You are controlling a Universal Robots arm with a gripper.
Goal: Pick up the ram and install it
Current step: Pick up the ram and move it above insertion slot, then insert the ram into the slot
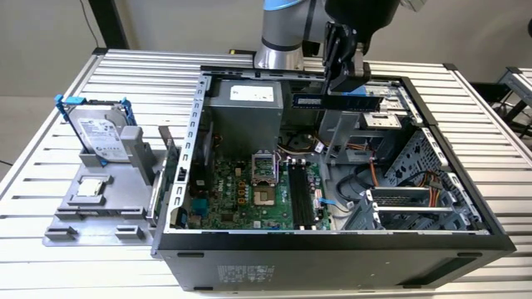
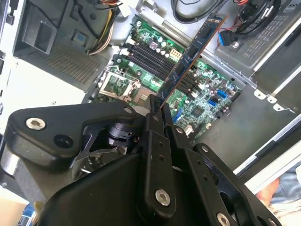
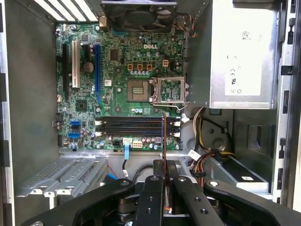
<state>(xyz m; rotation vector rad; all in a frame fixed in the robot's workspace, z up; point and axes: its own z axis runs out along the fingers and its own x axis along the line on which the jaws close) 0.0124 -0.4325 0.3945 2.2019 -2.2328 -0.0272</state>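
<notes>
My gripper (image 1: 345, 84) hangs over the open computer case (image 1: 191, 156), shut on the ram (image 1: 337, 101). The ram is a long dark stick, held level and well above the motherboard (image 1: 241, 199). In the second wrist view the ram (image 2: 193, 52) juts out from between the fingers (image 2: 153, 115), over the black memory slots (image 2: 153, 56). The first wrist view shows the ram (image 3: 164, 136) edge-on as a thin line, crossing the memory slots (image 3: 136, 127) from the gripper (image 3: 164, 167). The slots (image 1: 303, 196) lie toward the case's front in the exterior view.
On the exterior view's left, a grey fixture (image 1: 62, 218) holds a silver hard drive in a blue frame (image 1: 99, 134) and a small square chip (image 1: 91, 187). Inside the case are the power supply (image 1: 245, 115), the open processor socket (image 1: 264, 177), cables (image 1: 365, 180) and a drive cage (image 1: 407, 205).
</notes>
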